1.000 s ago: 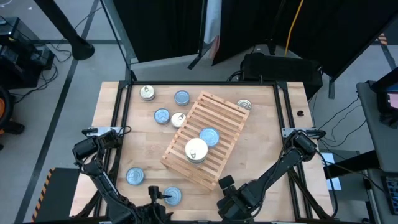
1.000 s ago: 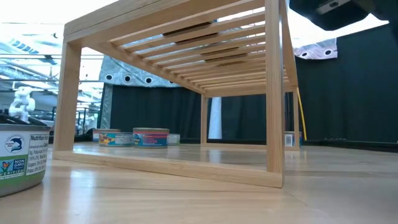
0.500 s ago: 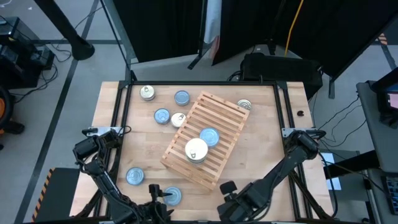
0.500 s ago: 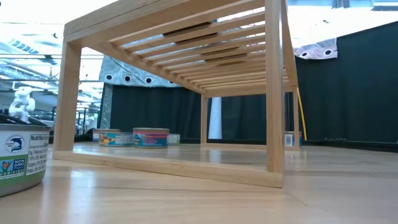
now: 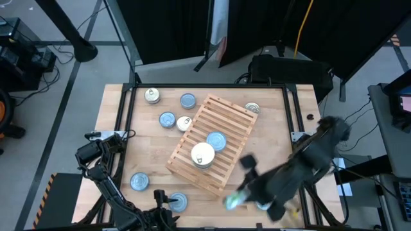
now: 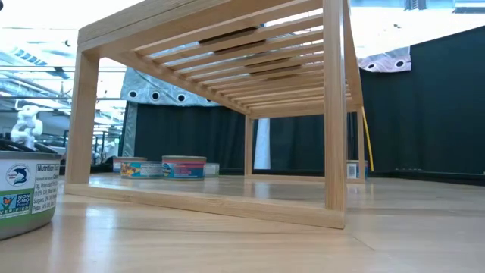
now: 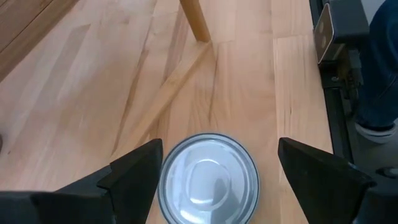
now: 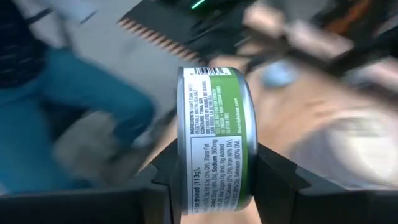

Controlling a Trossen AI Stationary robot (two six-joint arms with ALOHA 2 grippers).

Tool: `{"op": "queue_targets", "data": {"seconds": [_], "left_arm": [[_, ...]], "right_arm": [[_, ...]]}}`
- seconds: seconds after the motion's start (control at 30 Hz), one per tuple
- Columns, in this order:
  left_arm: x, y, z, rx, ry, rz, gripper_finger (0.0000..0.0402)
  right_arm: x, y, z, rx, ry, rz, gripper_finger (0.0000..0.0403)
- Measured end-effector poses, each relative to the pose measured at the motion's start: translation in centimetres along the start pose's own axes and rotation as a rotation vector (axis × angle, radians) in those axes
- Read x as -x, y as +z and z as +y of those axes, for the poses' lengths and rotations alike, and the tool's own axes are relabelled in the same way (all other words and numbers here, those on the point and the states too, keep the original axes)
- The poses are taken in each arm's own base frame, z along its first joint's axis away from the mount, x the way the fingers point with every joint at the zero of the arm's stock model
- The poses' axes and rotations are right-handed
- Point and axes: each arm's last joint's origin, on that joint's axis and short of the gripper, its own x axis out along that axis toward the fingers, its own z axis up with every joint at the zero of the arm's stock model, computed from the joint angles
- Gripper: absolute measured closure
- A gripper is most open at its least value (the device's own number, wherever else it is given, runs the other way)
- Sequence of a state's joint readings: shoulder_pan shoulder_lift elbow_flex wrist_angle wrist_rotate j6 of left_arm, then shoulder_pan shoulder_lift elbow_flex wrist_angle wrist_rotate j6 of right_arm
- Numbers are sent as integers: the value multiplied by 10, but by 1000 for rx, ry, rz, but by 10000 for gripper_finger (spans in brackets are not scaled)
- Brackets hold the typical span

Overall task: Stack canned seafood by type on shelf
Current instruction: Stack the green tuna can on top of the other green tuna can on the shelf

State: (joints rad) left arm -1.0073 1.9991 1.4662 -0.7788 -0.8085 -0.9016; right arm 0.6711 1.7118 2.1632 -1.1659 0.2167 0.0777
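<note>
Right pincer [image 8: 214, 186] pinches a small green-labelled round tin [image 8: 214, 134] above the light-wood surface [image 5: 270, 128], beside the slatted light-wood shelf [image 5: 228, 125]. Left pincer [image 7: 214, 177], spread wide, straddles a silver-topped tin [image 7: 208, 180].

Pale blond wood is showing on the slatted shelf [image 5: 212, 144], with a blue-topped tin [image 5: 216, 140] and a white-topped tin [image 5: 203, 154] sitting there. A green-and-white labelled tin [image 8: 214, 140] is glowing between dark fingers [image 8: 277, 171]. A silver-topped tin [image 7: 208, 178] is gleaming on light tabletop [image 7: 81, 106].
</note>
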Motion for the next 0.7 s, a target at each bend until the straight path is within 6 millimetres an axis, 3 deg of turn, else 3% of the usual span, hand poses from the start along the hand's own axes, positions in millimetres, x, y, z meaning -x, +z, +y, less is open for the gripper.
{"op": "queue_targets", "data": {"seconds": [0.2,0.4,0.53,0.7], "left_arm": [[0,0,0,4,-2,-1,75],[0,0,0,5,3,-7,75],[0,0,0,10,3,-7,75],[0,0,0,8,3,-7,75]], "right_arm": [[79,-11,-48,-59,-328,-126,273],[125,-35,-93,-373,-664,-182,273],[127,-55,-105,-553,-747,-169,273],[95,-90,-105,-682,-779,-151,273]]}}
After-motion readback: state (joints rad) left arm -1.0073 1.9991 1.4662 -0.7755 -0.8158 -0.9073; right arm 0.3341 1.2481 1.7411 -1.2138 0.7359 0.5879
